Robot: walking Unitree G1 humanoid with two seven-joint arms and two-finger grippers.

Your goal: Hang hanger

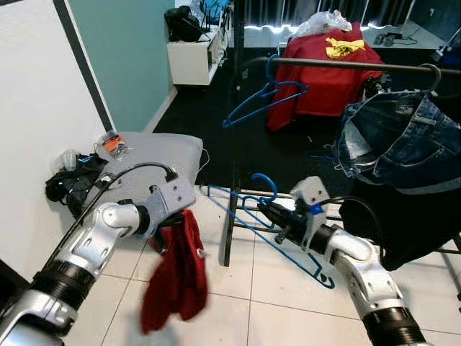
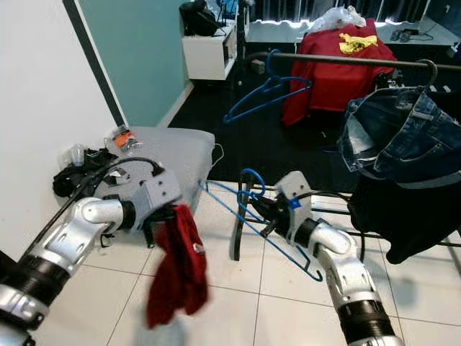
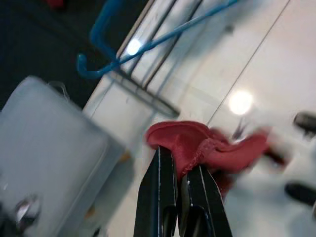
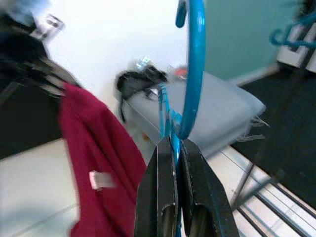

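Note:
My right gripper (image 1: 268, 212) is shut on the neck of a blue wire hanger (image 1: 277, 238), whose hook (image 4: 190, 69) curls up above the fingers. A dark red garment (image 1: 176, 277) hangs limp from my left gripper (image 1: 167, 232), which is shut on its top fold (image 3: 185, 143). The two grippers are level, roughly a hanger's width apart, above the white tile floor. Behind them the black clothes rail (image 1: 346, 65) runs across, with a second blue hanger (image 1: 263, 101) hooked at its left end.
Blue jeans (image 1: 400, 140) and a dark garment (image 1: 403, 223) hang on the rail at the right. The rack's black post (image 1: 232, 180) and base bars (image 1: 338, 213) stand just behind the grippers. A grey cushion (image 1: 155, 155) and black cables (image 1: 72, 184) lie by the left wall.

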